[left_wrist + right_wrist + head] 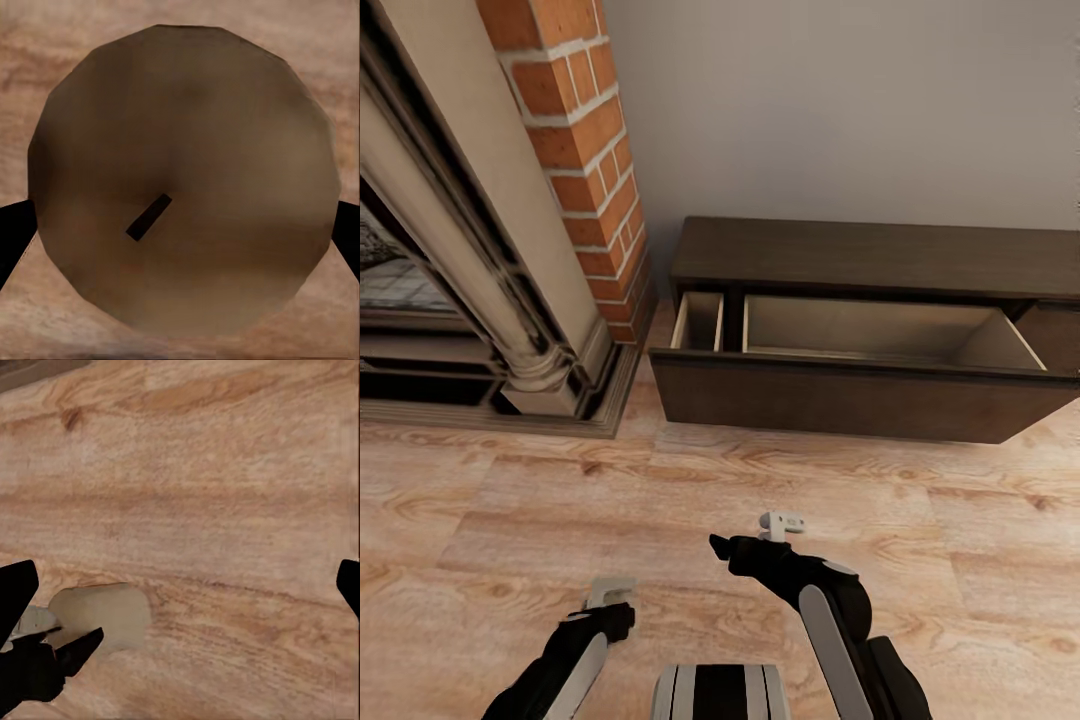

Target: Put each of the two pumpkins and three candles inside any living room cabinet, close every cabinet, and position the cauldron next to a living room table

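Head view is showing the left gripper (pixel 610 592) clamping a beige candle (pixel 180 180) between its fingertips, right gripper (pixel 780 522) spread apart, and the open cabinet (pixel 860 385) lying ahead of both.

Ahead of you the cabinet (pixel 880 330) stands open, its front (pixel 840 400) pulled out toward you; the wide compartment (pixel 880 330) and the narrow one (pixel 698 320) give room from above; a divider (pixel 732 322) stands between them; the brick pillar (pixel 580 150) and fireplace (pixel 450 280) crowd the cabinet's left end; bare floor (pixel 660 500) lies between your grippers and the front.
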